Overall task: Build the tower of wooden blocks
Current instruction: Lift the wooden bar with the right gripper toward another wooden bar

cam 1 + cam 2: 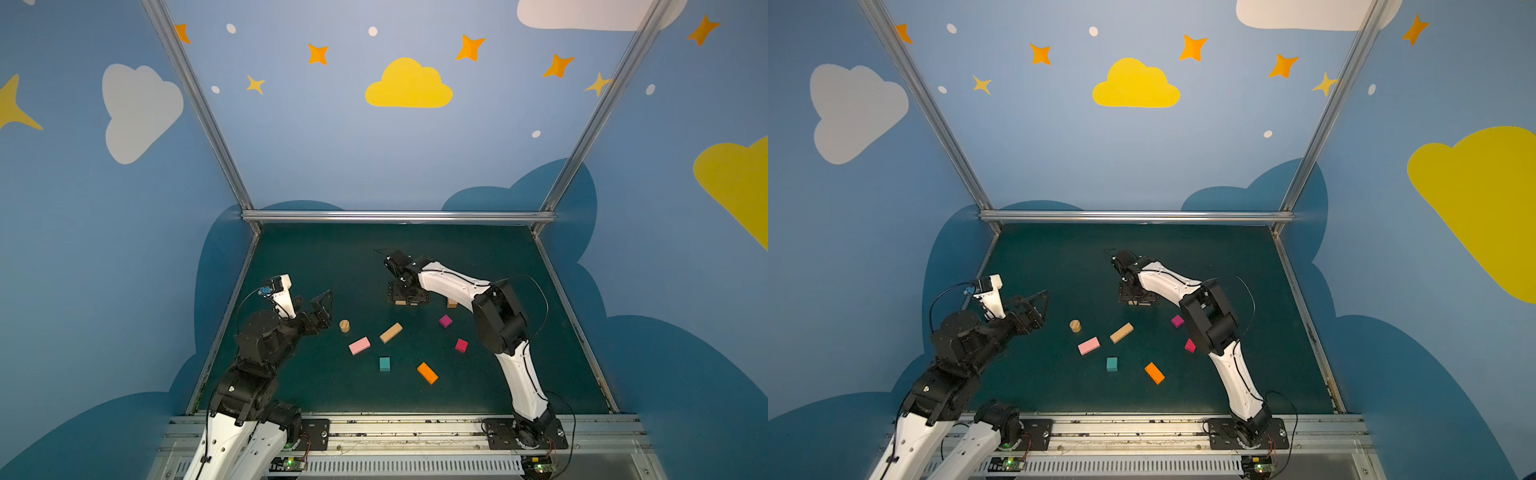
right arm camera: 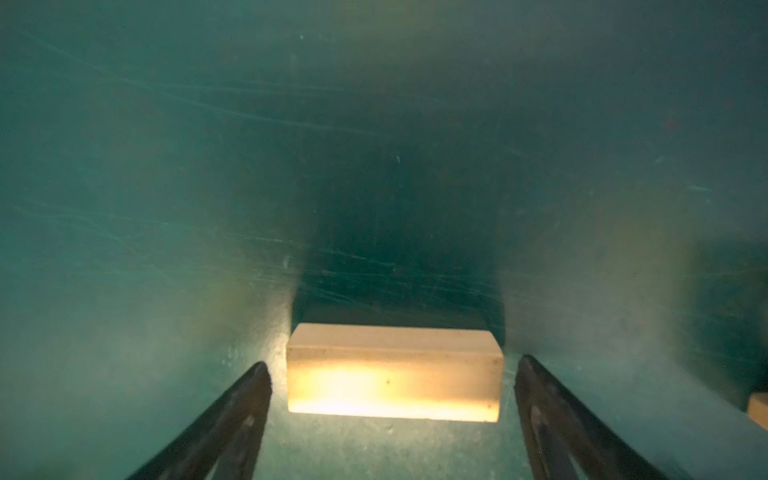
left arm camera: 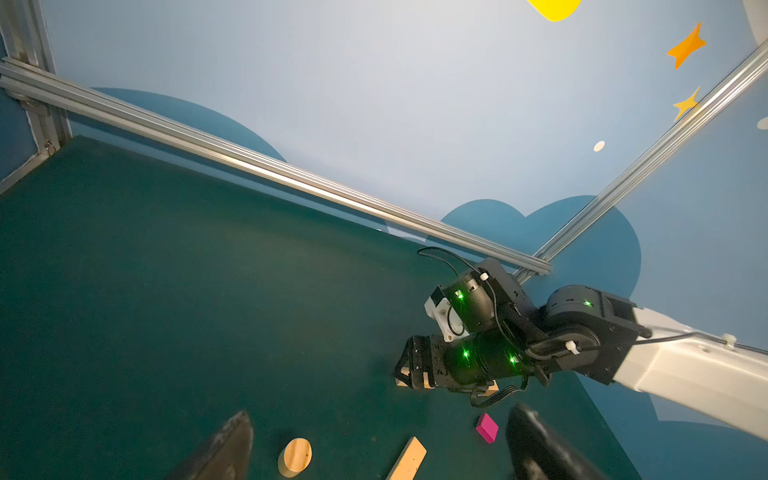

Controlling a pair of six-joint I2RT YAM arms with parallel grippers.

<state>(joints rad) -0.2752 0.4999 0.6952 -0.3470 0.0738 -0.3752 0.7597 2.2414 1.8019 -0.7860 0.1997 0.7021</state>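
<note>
R gripper [image 2: 392, 362] is down at the table [image 2: 166, 166], jaws spread wide, pinching nothing. A tan block [image 2: 392, 374] lies flat btwn the fingers [image 2: 232, 415], long axis running jaw to jaw. A thin strip of table shows at each end, so no contact. Roughly centred, v. little spare width.

Handling, my guess: small solid wood, light, stiff, won't crush. Bare faces should give fair friction; painted ones prob. slicker. Taking this one by its end faces works only w/ jaws near full spread, and a long block held by the ends can pivot. Better hold: turn wrist a quarter and close on the long side faces at mid-length, low enough that the pads sit fully on wood.

Outward from R gripper: 2nd tan block [image 1: 452, 303] sits just beside it on the arm side, partly hidden by the forearm. Further toward the robot base are magenta cube [image 1: 445, 321], red cube [image 1: 461, 345] and 3rd tan block [image 1: 391, 333], then pink block [image 1: 359, 345], teal cube [image 1: 385, 364] and orange block [image 1: 427, 372]. All lie apart, none stacked, so the tower isn't begun. The block at the jaws looks like a base piece.

L gripper [image 3: 381, 412] hangs off the table, well apart from R, jaws spread, empty. Cylinder [image 3: 295, 457] stands on end just ahead of it, the nearest piece. Its round side could roll out of flat pads, so grip square across the diameter.
</note>
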